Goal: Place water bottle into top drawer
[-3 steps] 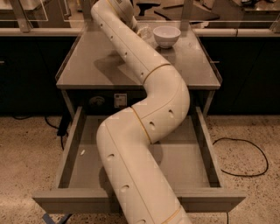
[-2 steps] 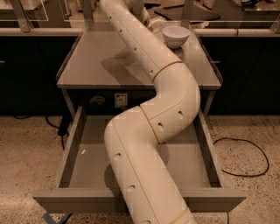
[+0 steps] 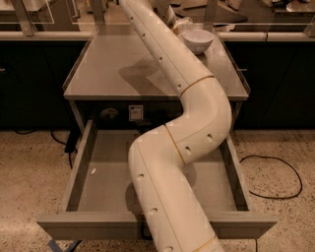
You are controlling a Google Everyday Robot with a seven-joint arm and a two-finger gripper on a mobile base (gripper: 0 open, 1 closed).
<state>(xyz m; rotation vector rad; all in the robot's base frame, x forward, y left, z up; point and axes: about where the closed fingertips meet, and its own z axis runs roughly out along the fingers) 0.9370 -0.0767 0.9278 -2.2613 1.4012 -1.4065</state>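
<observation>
The water bottle (image 3: pixel 181 24) shows as a clear crinkled shape at the back of the grey tabletop (image 3: pixel 113 69), just left of the white bowl (image 3: pixel 198 39). My gripper (image 3: pixel 165 9) is at the top edge of the view, right at the bottle, mostly hidden by my white arm (image 3: pixel 197 98). It touches the bottle, but I cannot tell whether it is closed on it. The top drawer (image 3: pixel 98 229) is pulled fully open below the table. My arm hides its handle and crosses over its middle.
A small white scrap (image 3: pixel 93 171) lies on the drawer floor at the left. A black cable (image 3: pixel 280 192) loops on the speckled floor to the right. Dark cabinets and a rail stand behind the table.
My arm has stretched farther toward the back of the table. The gripper end has moved up to the top edge of the view, near the bottle and bowl.
</observation>
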